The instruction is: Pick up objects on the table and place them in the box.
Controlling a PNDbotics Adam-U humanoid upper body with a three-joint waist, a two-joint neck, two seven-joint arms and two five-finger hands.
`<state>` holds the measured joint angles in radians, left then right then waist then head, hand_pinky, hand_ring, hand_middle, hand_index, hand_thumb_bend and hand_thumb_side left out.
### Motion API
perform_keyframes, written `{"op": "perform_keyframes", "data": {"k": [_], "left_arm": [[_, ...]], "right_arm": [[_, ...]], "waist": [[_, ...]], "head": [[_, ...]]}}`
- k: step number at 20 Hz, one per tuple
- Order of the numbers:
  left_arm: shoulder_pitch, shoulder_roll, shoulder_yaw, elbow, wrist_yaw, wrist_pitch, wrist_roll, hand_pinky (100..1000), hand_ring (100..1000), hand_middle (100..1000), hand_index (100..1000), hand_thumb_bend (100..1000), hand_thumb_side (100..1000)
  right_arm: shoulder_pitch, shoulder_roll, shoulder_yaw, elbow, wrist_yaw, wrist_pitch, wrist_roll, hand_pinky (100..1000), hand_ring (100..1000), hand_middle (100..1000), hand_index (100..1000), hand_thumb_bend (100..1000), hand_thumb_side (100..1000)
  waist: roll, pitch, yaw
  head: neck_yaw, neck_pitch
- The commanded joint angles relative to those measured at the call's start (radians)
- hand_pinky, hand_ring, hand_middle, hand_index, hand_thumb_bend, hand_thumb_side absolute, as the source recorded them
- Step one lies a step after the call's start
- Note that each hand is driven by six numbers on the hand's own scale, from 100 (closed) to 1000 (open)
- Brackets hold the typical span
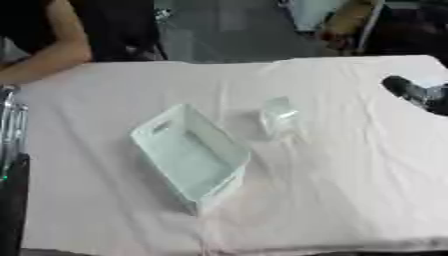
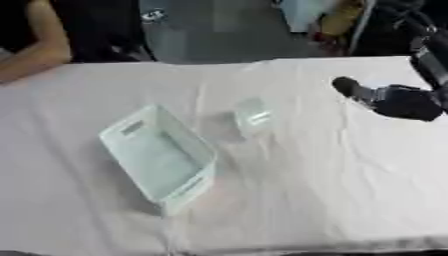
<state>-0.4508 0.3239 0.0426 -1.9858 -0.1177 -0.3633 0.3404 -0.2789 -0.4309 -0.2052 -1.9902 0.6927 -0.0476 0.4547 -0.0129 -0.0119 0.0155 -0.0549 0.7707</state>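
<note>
On the white-draped tabletop (image 1: 350,175) a small clear object (image 1: 278,119) sits just beside the pale box (image 1: 188,155), so the right hand (image 2: 398,100) (finger state impossible to tell) should approach from above, steadily.

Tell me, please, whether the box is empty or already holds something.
Empty: the box shows only its bare pale floor, and the clear object lies outside it on the cloth.
</note>
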Motion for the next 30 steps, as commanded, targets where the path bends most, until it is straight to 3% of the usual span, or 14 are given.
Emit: {"op": "perform_keyframes", "data": {"k": [1, 12, 15, 18, 24, 30], "left_arm": [[-0.013, 0.019, -0.001, -0.014, 0.004, -0.002, -0.002, 558, 603, 658, 787, 178, 689], [-0.013, 0.020, -0.001, -0.014, 0.003, -0.001, -0.001, 558, 603, 658, 787, 177, 690], [-0.011, 0.020, 0.001, -0.014, 0.002, 0.001, 0.001, 558, 603, 658, 786, 178, 689], [-0.014, 0.018, -0.002, -0.014, 0.004, 0.000, -0.002, 559, 603, 658, 787, 182, 687], [-0.016, 0.014, -0.006, -0.014, 0.010, 0.000, -0.005, 557, 602, 657, 787, 177, 692], [-0.017, 0.012, -0.012, -0.014, 0.016, 0.002, -0.012, 555, 602, 657, 787, 171, 697]], "right_arm": [[-0.010, -0.018, -0.002, -0.010, -0.001, -0.002, -0.005, 1000, 1000, 1000, 1000, 605, 660], [-0.015, -0.021, 0.003, -0.010, -0.002, -0.002, -0.020, 1000, 1000, 1000, 1000, 616, 661], [-0.035, -0.024, 0.019, -0.010, -0.004, 0.000, -0.059, 1000, 1000, 1000, 1000, 587, 649], [-0.071, -0.051, 0.052, -0.006, -0.012, 0.004, -0.124, 1000, 1000, 1000, 1000, 630, 631], [-0.168, -0.096, 0.129, 0.156, -0.060, -0.050, -0.262, 1000, 1000, 1000, 1000, 616, 634], [-0.252, -0.095, 0.187, 0.340, -0.062, -0.116, -0.306, 1000, 1000, 1000, 1000, 588, 659]], "waist": [[0.001, -0.010, 0.000], [0.002, -0.010, 0.005], [0.004, -0.011, 0.025], [0.003, -0.014, 0.036], [0.002, -0.012, 0.045], [0.003, -0.011, 0.051]], "head": [[-0.012, -0.001], [-0.011, -0.001], [-0.002, -0.001], [0.000, -0.001], [-0.011, -0.001], [-0.030, -0.001]]}}
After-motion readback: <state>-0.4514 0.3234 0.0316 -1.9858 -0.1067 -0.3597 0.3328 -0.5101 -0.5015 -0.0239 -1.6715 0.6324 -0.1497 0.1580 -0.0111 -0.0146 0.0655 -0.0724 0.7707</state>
